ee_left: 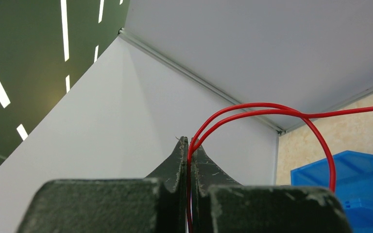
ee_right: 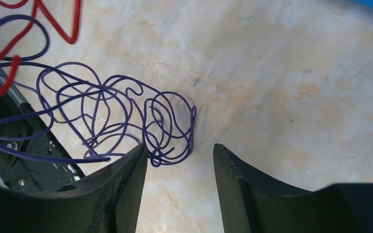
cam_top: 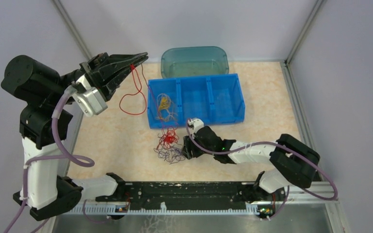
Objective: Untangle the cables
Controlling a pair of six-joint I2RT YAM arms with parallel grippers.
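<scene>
Plainly, wrist views show left claw (ee_left: 189,146) pinching red cable (ee_left: 272,108), right claw (ee_right: 179,151) spread.

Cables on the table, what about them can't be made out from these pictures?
Top external: the clump is too small to tell which strand crosses which, or whether the yellow cable in the blue bin is free of it.
Left wrist: the red cable is cut off by the right edge and hidden between the left jaws.
Right wrist: the purple cable runs off the left edge.
</scene>
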